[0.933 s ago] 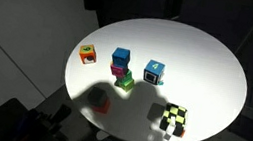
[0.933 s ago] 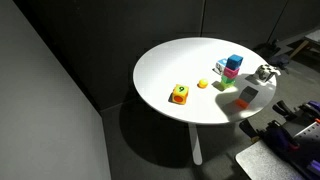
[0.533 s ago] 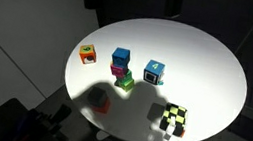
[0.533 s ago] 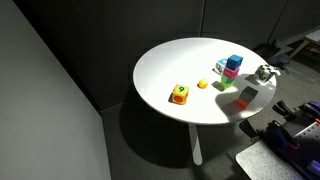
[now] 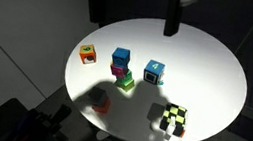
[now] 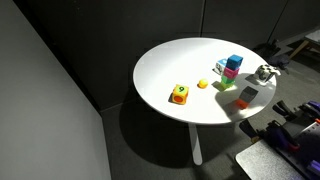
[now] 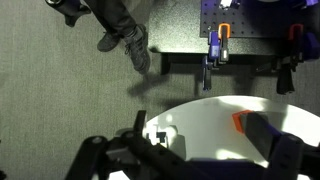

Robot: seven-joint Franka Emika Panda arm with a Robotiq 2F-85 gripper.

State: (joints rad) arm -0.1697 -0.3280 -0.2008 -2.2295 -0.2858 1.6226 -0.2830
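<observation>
Only 1 thing differs from half a second back: a dark piece of the arm (image 5: 172, 17) now hangs into the top of an exterior view, above the far side of the round white table (image 5: 218, 64); it was only partly in shot before. None of the blocks has budged in either exterior view.

The gripper (image 7: 200, 162) is spread wide with nothing between its fingers; it shows as a blur at the bottom of the wrist view, looking down past the table's edge to the floor (image 7: 60, 80). There's an orange patch on the white surface in that view; it's the small red block near the closer edge.

The orange cube sits alone near the table's rim, well apart from the rest. The others:
- a blue cube (image 5: 120, 57) stacked on a pink block (image 5: 122, 78);
- just beside them, a blue cube marked 4 (image 5: 154, 72);
- a small red block (image 5: 102, 104) in shadow near the closer edge;
- a checkered cube (image 5: 173, 118) off on its own.

My read: the arm has only just started moving; the gripper is high up and well apart from every block, so nothing's been touched.
</observation>
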